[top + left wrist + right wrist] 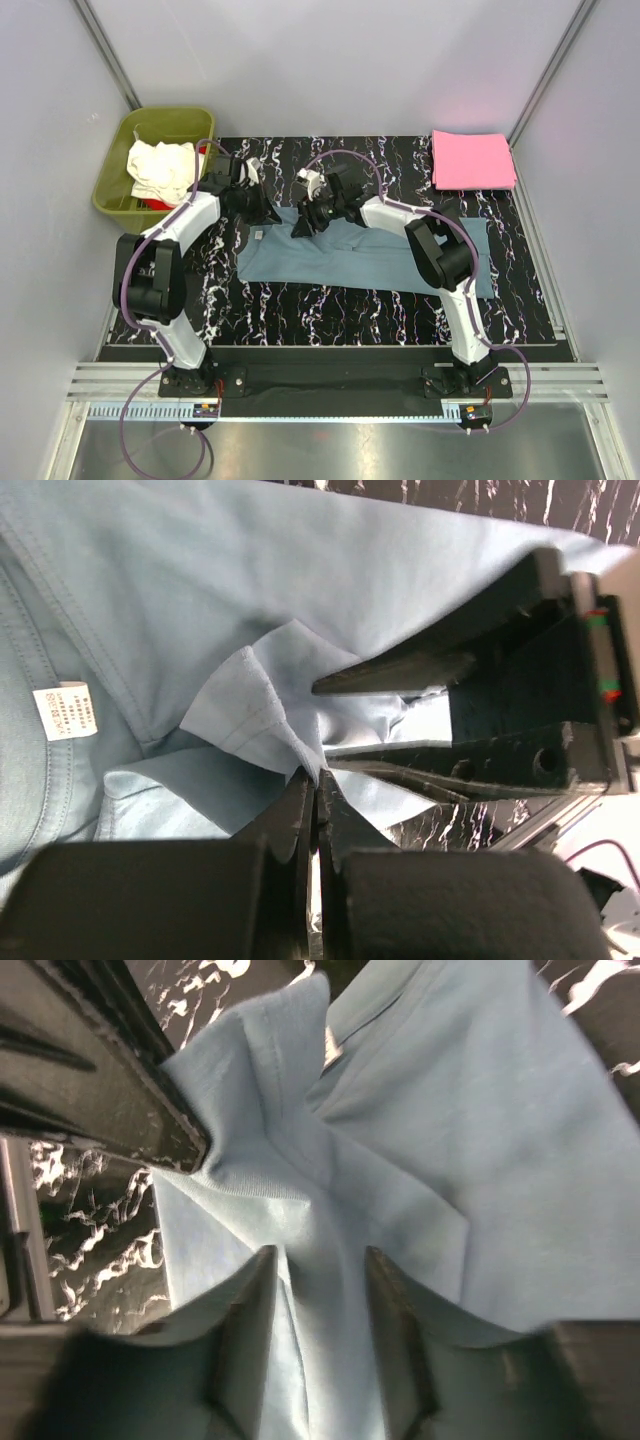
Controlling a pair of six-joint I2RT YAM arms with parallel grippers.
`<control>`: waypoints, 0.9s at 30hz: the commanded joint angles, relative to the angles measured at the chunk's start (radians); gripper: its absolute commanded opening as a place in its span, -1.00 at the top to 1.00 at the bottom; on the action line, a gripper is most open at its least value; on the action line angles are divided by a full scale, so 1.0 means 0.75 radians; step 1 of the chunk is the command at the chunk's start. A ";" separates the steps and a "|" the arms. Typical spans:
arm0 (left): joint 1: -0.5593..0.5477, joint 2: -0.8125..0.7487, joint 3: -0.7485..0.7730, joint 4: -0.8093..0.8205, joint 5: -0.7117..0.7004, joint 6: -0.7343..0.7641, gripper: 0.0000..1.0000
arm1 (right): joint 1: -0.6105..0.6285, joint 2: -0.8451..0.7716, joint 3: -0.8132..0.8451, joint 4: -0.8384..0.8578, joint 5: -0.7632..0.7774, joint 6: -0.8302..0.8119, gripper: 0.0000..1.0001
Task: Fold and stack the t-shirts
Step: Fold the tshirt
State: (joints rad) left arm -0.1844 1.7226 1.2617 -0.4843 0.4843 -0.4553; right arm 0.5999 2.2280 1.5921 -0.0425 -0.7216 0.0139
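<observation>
From where I stood, the dusty blue-grey t-shirt (350,255) lay spread across the black marbled mat (330,310), its long axis running from nine o'clock to three o'clock. Both arms had reached to its far edge, toward the nine o'clock end. The left gripper (316,780) had its jaws pressed together on a raised fold of the blue cloth, not far from the white label (65,710). The right gripper (320,1260) sat just beside it, at about its four o'clock seen from above. Its jaws stood apart, straddling a ridge of the same cloth, and I could not see them biting yet.

Nearly all of the shirt lay toward four and five o'clock from the two grippers. To my mind, any fold would have to carry that pinched edge back that way, across the short axis. Both arms were equally close, though only the left had a real hold.

The pink t-shirt (472,160) lay folded at the two o'clock corner. The cream-white t-shirt (160,168) and the red one (150,203) sat in the olive tub (115,190) at ten o'clock
</observation>
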 commanded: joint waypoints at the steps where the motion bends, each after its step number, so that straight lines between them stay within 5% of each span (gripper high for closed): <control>1: 0.017 0.025 0.064 -0.049 -0.001 -0.058 1.00 | 0.006 -0.095 -0.018 0.122 0.070 -0.039 0.23; 8: 0.068 0.047 0.083 -0.089 -0.038 -0.129 0.88 | 0.016 -0.140 -0.059 0.147 -0.018 -0.027 1.00; 11: 0.070 0.035 0.097 -0.111 -0.077 -0.131 0.48 | 0.016 -0.138 -0.063 0.149 -0.026 0.014 1.00; 12: 0.070 0.025 0.101 -0.123 -0.116 -0.117 0.19 | 0.018 -0.132 -0.061 0.141 -0.042 0.020 1.00; 16: 0.050 -0.114 0.071 -0.144 -0.381 0.020 -0.24 | 0.016 -0.115 -0.026 0.122 -0.138 0.069 1.00; 27: -0.024 -0.231 -0.099 -0.068 -0.392 0.030 -0.28 | 0.029 -0.140 -0.081 0.124 -0.251 0.143 1.00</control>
State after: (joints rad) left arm -0.1776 1.5398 1.2179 -0.5632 0.2108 -0.4435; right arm 0.6052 2.1944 1.5478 0.0265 -0.8616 0.1066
